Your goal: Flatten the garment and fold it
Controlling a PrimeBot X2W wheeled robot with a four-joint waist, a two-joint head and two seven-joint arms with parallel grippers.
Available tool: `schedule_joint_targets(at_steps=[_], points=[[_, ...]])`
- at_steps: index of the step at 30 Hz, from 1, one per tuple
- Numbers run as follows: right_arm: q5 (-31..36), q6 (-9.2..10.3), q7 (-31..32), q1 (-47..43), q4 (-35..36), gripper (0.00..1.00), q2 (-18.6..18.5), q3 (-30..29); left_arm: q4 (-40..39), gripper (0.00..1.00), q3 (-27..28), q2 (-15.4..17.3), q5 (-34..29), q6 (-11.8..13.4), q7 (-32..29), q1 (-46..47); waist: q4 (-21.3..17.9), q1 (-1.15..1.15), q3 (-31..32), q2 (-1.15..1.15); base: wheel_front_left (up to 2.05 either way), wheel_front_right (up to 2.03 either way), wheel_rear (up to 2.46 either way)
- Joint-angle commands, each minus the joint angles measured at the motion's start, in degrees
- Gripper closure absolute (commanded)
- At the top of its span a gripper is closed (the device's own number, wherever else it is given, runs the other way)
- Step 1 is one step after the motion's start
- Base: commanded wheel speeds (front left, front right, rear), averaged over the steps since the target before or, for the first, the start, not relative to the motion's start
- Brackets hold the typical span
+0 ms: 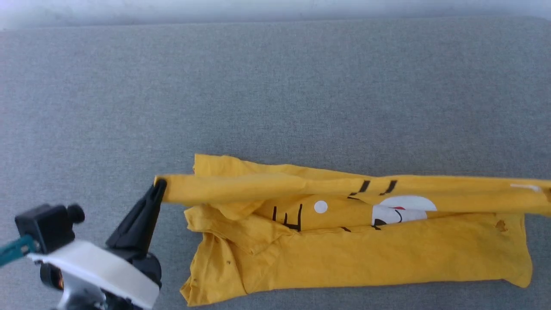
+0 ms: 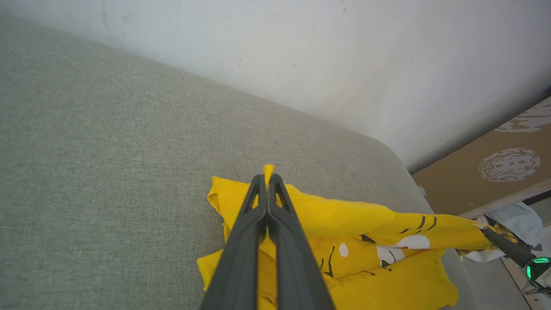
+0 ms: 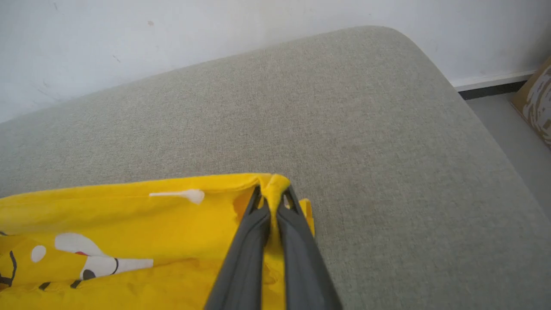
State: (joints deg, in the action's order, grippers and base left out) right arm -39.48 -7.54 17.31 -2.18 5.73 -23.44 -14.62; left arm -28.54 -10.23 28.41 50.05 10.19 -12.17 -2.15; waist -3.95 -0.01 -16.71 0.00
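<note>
The garment [image 1: 366, 254], a bright yellow T-shirt with black stripes and white patches, lies crumpled on the grey cushion, and part of it is lifted into a taut band [image 1: 327, 189] running left to right. My left gripper [image 1: 158, 186] is shut on the band's left end, also seen in the left wrist view as my left gripper [image 2: 267, 175] pinching yellow cloth [image 2: 344, 215]. In the right wrist view my right gripper [image 3: 273, 193] is shut on the band's right corner of the garment [image 3: 129, 215]. From the left wrist, the right gripper's dark fingers [image 2: 501, 243] hold the far end.
The grey fabric cushion [image 1: 275, 94] spreads wide behind the shirt up to a pale wall [image 1: 275, 10]. Its rounded right corner [image 3: 400, 38] drops to the floor. A brown cardboard box [image 2: 495, 172] and some cloth [image 2: 516, 219] lie beyond that edge.
</note>
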Motion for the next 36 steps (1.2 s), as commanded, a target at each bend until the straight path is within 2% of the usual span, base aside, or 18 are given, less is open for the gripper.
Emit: schedule_joint_targets(at_steps=[1, 7, 12, 20, 21, 22, 23, 24, 31, 36], points=[[-0.1, 0.05, 0.3, -2.1, 0.0, 1.00, 0.7, -1.0, 0.3, 1.00, 0.7, -0.6, 1.0, -0.6, 1.2, -2.8, 0.1, 0.01, 1.0, 0.00, 0.00, 0.00, 0.00], [0.8, 0.05, 1.1, -5.4, -1.2, 1.00, 2.7, -1.4, 1.3, 1.00, 0.0, -1.7, 1.9, -1.3, 2.9, -7.5, -0.2, 0.01, 1.9, 0.00, 0.00, 0.00, 0.00], [2.3, 0.05, 1.1, -4.9, -3.1, 1.00, 3.8, 0.0, 4.3, 1.00, -3.7, -2.8, -0.1, -0.8, 2.0, -7.0, -0.8, 0.01, 2.6, 0.00, 0.00, 0.00, 0.00], [5.2, 0.05, 1.8, -2.3, -9.0, 1.00, 4.8, 3.7, 16.4, 1.00, -9.6, -6.6, -2.5, -0.9, 1.3, -2.4, -1.1, 0.01, 3.2, 0.00, 0.00, 0.00, 0.00], [5.4, 0.05, 1.9, -1.9, -10.0, 0.96, 4.9, 4.2, 18.0, 1.00, -9.7, -7.1, -2.7, -0.9, 1.7, -1.8, -1.1, 0.01, 3.1, 0.00, 0.00, 0.00, 0.00], [5.7, 0.05, 1.7, -1.5, -10.9, 0.64, 4.9, 4.6, 19.4, 0.92, -9.5, -7.6, -3.0, -0.6, 2.5, -1.1, -1.2, 0.01, 3.1, 0.00, 0.00, 0.00, 0.00], [5.7, 0.05, 1.7, -1.5, -10.9, 0.64, 4.9, 4.6, 19.4, 0.92, -9.5, -7.6, -3.0, -0.6, 2.5, -1.1, -1.2, 0.01, 3.1, 0.00, 0.00, 0.00, 0.00], [6.4, 0.05, 1.6, -0.5, -12.7, 0.00, 4.9, 5.4, 21.7, 0.00, -9.4, -8.4, -3.8, -0.4, 3.9, 0.2, -1.2, 0.01, 3.0, 0.00, 0.00, 0.00, 0.00], [5.7, 0.05, 2.2, 1.3, -16.2, 0.00, 4.4, 7.7, 23.3, 0.00, -8.4, -9.8, -5.3, 0.8, 7.4, 1.9, -1.4, 0.01, 3.0, 0.00, 0.00, 0.00, 0.00], [2.4, 0.05, 7.4, -1.5, -12.4, 0.00, 1.9, 7.7, 19.5, 0.00, -7.4, -9.9, -7.2, 2.8, 10.5, 0.3, -1.7, 0.01, 3.4, 0.00, 0.00, 0.00, 0.00]])
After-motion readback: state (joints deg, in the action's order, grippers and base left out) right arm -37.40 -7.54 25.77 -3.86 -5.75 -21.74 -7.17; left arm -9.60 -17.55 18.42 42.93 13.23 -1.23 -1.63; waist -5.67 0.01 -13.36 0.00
